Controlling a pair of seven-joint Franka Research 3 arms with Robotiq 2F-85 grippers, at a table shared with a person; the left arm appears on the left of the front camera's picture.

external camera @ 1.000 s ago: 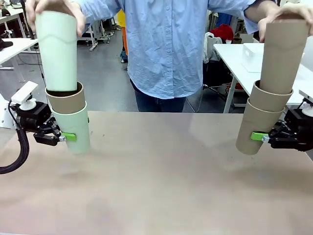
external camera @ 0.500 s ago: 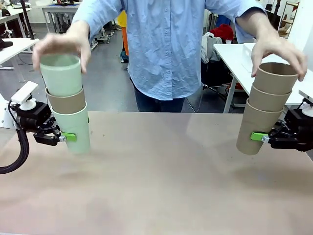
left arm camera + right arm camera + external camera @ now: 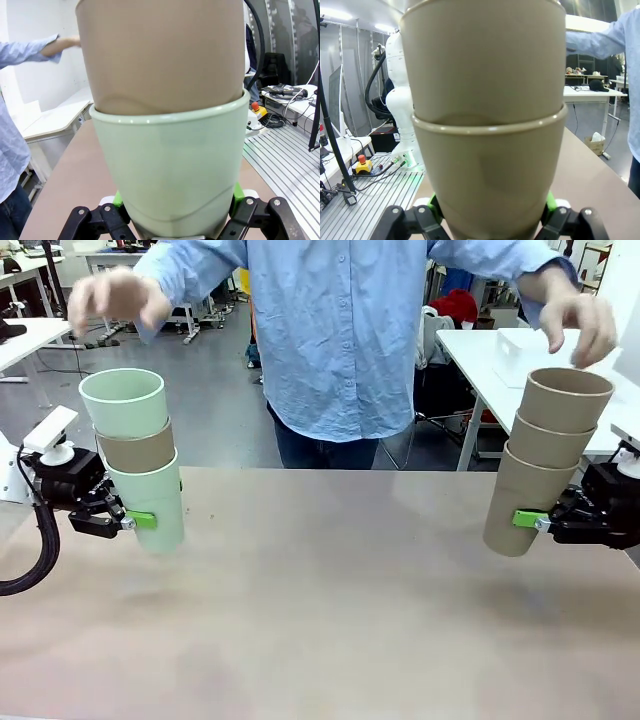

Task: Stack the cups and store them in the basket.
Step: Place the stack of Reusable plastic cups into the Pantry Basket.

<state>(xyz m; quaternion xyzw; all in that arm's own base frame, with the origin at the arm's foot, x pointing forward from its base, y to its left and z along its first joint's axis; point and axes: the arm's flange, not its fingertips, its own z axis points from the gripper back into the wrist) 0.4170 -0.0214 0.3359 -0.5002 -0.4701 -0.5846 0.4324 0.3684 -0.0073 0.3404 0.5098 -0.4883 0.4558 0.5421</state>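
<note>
Lifting clear since a moment ago, the person's one hand (image 3: 115, 295) and other hand (image 3: 582, 322) are leaving both stacks. Pointing level, the left gripper (image 3: 140, 519) is clamping the bottom mint cup (image 3: 150, 500) over the table (image 3: 320, 610). The right gripper (image 3: 528, 519) is clamping the bottom tan cup (image 3: 520, 505).

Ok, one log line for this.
left gripper shut on mint-tan-mint stack | right gripper shut on tan stack | person's hands above stacks, not touching

The mint cups (image 3: 148, 505) and tan cups (image 3: 525, 505) look like smooth, matt plastic. The table (image 3: 330, 620) is matt and smooth; the shirt (image 3: 340, 340) is cloth.
</note>
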